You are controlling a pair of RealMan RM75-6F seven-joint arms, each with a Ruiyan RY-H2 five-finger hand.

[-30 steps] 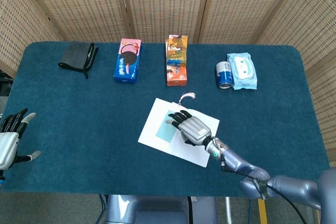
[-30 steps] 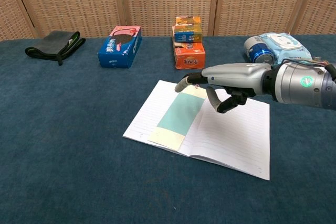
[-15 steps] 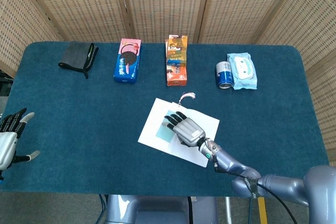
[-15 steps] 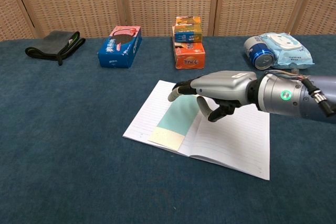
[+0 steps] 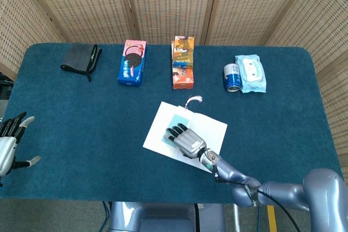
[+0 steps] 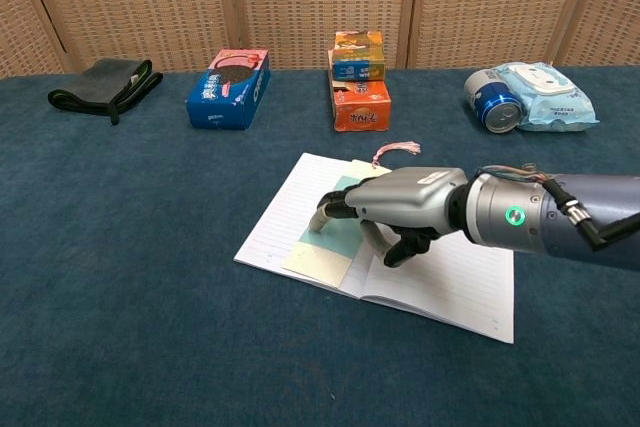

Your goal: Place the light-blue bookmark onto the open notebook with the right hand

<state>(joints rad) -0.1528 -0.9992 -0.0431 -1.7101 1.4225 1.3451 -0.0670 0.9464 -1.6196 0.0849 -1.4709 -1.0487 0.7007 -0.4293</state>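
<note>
The light-blue bookmark (image 6: pixel 335 235) lies flat on the left page of the open notebook (image 6: pixel 450 277), its pink tassel (image 6: pixel 397 151) trailing off the far edge. My right hand (image 6: pixel 395 210) hovers over the bookmark's near half with fingers stretched forward and nothing in it; the head view shows the right hand (image 5: pixel 186 139) covering only part of the bookmark (image 5: pixel 175 122) on the notebook (image 5: pixel 212 129). Whether its fingertips touch the paper is unclear. My left hand (image 5: pixel 10 139) stays at the table's left edge, fingers apart, holding nothing.
Along the far side stand a black pouch (image 5: pixel 80 58), a blue cookie box (image 5: pixel 132 62), stacked orange boxes (image 5: pixel 183 62), a blue can (image 5: pixel 232 76) and a wipes pack (image 5: pixel 250 73). Blue cloth covers the table (image 5: pixel 76 112).
My right hand has slid back toward me along the bookmark, uncovering its far end and tassel. The bookmark stays on the page. The left hand has barely moved.
</note>
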